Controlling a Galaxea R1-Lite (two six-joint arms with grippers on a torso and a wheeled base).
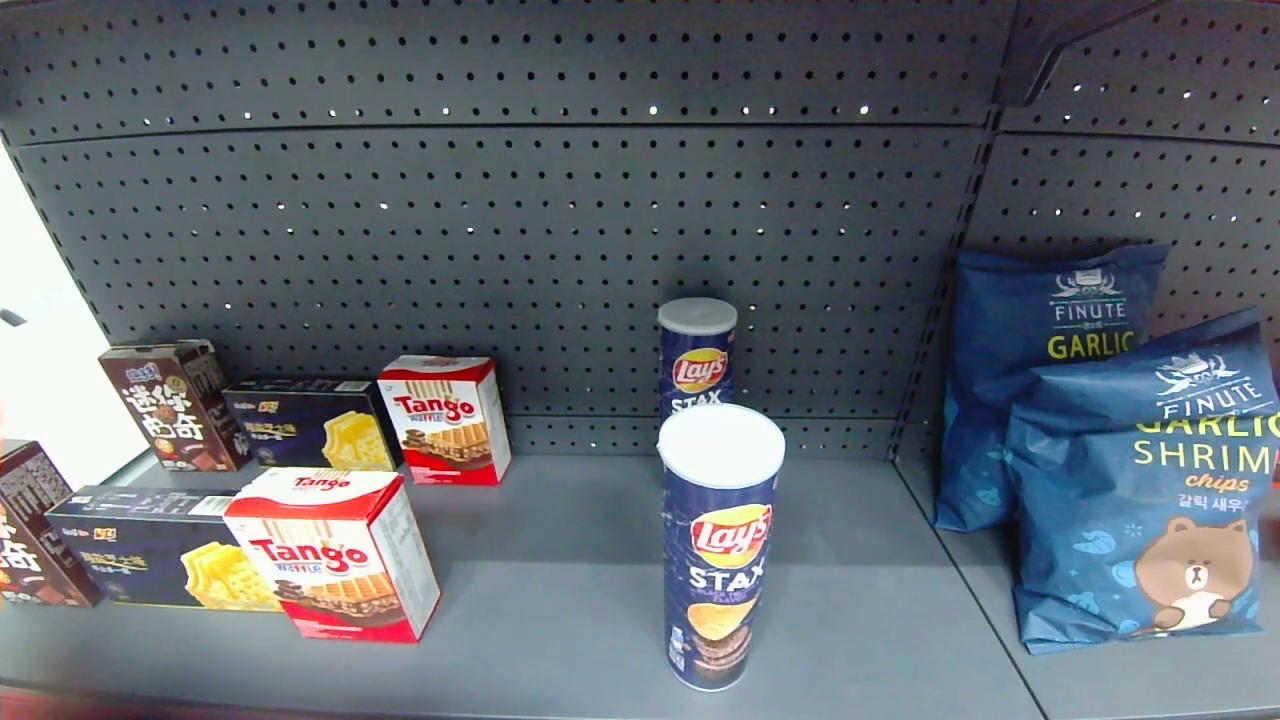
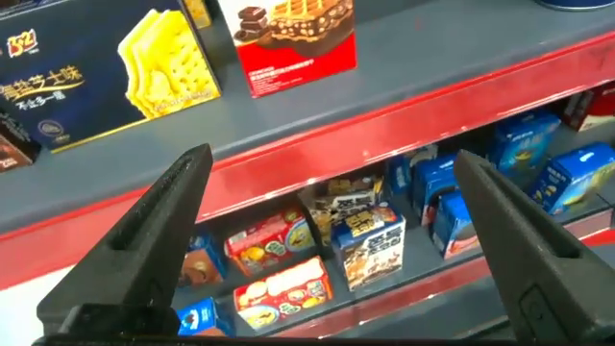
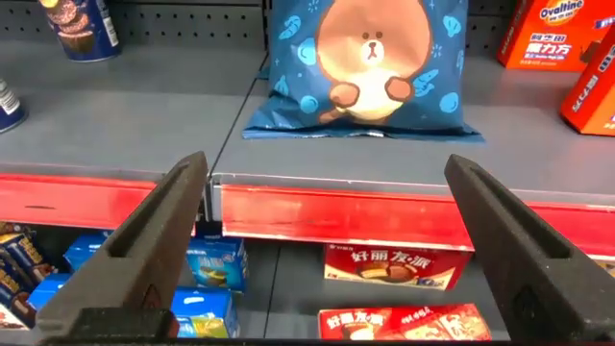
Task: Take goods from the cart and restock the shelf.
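Two tall blue chip cans stand mid-shelf, one at the front and one behind it against the pegboard. On the left of the grey shelf sit red-and-white wafer boxes, dark blue cracker boxes and brown biscuit boxes. Blue garlic shrimp chip bags lean at the right. My left gripper is open and holds nothing, just in front of the shelf's red edge, below the wafer box. My right gripper is open too, facing the red edge under a bear-printed chip bag.
A lower shelf holds small snack boxes and blue packs under the left gripper, and red boxes and blue packs under the right. Orange boxes stand beyond the bag. Bare shelf surface lies between the wafer boxes and the cans.
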